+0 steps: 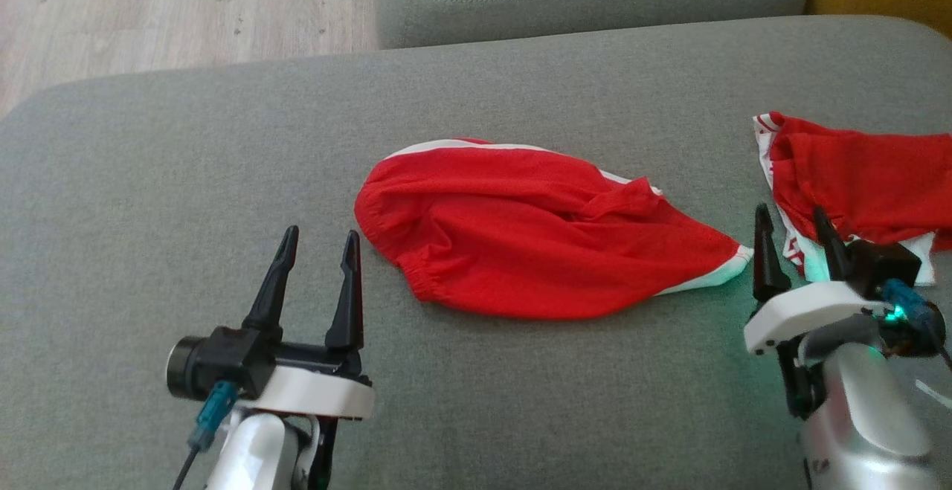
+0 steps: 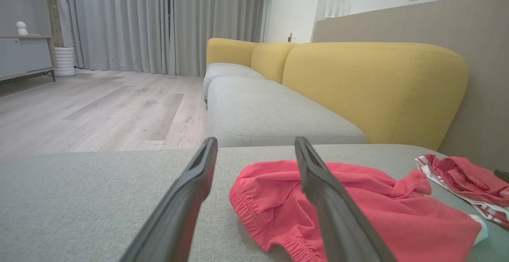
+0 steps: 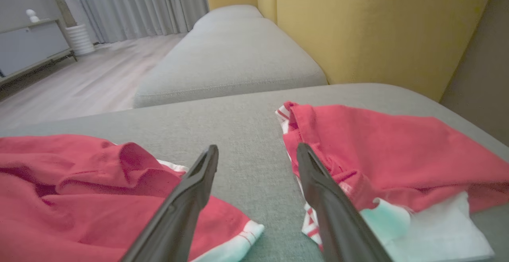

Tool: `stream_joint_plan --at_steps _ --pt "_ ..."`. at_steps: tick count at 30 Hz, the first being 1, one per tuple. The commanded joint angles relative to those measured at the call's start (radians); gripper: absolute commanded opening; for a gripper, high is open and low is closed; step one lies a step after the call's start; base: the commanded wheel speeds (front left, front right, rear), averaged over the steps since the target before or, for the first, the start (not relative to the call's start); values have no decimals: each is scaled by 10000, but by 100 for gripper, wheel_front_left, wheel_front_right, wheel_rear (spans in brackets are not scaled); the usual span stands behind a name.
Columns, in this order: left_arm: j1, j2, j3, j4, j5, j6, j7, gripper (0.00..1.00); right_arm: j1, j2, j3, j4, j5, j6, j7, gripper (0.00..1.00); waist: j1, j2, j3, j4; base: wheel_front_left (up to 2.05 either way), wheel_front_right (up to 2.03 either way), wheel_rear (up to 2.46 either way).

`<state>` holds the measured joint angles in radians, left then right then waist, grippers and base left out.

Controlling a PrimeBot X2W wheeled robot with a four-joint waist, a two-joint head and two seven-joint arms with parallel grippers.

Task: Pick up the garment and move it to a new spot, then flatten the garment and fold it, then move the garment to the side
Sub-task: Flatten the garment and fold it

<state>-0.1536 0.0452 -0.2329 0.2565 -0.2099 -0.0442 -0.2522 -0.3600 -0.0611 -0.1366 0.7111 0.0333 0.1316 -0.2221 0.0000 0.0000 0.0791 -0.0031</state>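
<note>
Two red garments with white trim lay on one grey cushion (image 1: 186, 178). The first red garment (image 1: 520, 245) sat crumpled near the cushion's middle, between the two pincers. The second red garment (image 1: 863, 178) lay apart from it, at the right edge. The left pincer (image 1: 321, 233) stood just left of the first, fingers spread wide and gripping nothing. The right pincer (image 1: 790, 211) was also spread wide and empty, with bare cushion between its fingers, just beside the second garment's near corner.
</note>
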Motion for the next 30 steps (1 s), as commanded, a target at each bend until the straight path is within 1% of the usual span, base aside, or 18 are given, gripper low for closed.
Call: stream_joint_plan --at_steps 1,4,5,8,11,14,18,20,22,24,27,30 --pt "-252 51 355 -317 118 -22 -95 100 79 102 570 -783 173 -9 -194 100 0 0 27 -12 0 0 0" --pt "-260 51 355 -369 122 -45 -95 100 596 105 1106 -1948 353 -9 -306 100 0 0 51 -18 0 0 0" --pt "-260 51 355 -369 122 -45 -95 100 596 105 1106 -1948 353 -9 -306 100 0 0 51 -18 0 0 0" --pt "-245 51 354 -420 109 -57 -95 100 1176 106 1356 -2986 426 -9 -355 100 0 0 48 5 0 0 0" --pt "-185 51 332 -432 95 -77 -95 100 1783 106 1463 -3564 327 -9 -369 100 0 0 -7 36 0 0 0" --pt "-93 51 329 -416 104 -90 -95 100 2178 107 1443 -3812 359 -9 -371 100 0 0 -72 42 0 0 0" --pt "-20 51 253 -363 133 -131 -95 100 2334 107 1303 -3988 537 -9 -336 100 0 0 -91 32 0 0 0" --pt "-24 51 128 -216 143 -255 -95 100 2318 107 1297 -4063 579 -9 -283 100 0 0 -57 1 0 0 0" --pt "-51 56 -84 75 167 -436 -95 100 2265 107 1305 -4143 623 -9 -220 100 0 0 20 -45 0 0 0" --pt "-120 184 -437 515 245 -605 -95 100 2220 108 1310 -4186 638 -9 -170 100 0 0 84 -94 0 0 0" --pt "-357 433 -876 1064 481 -711 -95 100 2146 108 1312 -4232 668 -9 -132 100 0 0 215 -143 0 0 0" --pt "-573 480 -1073 1478 407 -765 -95 100 2086 108 1341 -4258 723 -9 -123 100 0 0 330 -191 0 0 0"
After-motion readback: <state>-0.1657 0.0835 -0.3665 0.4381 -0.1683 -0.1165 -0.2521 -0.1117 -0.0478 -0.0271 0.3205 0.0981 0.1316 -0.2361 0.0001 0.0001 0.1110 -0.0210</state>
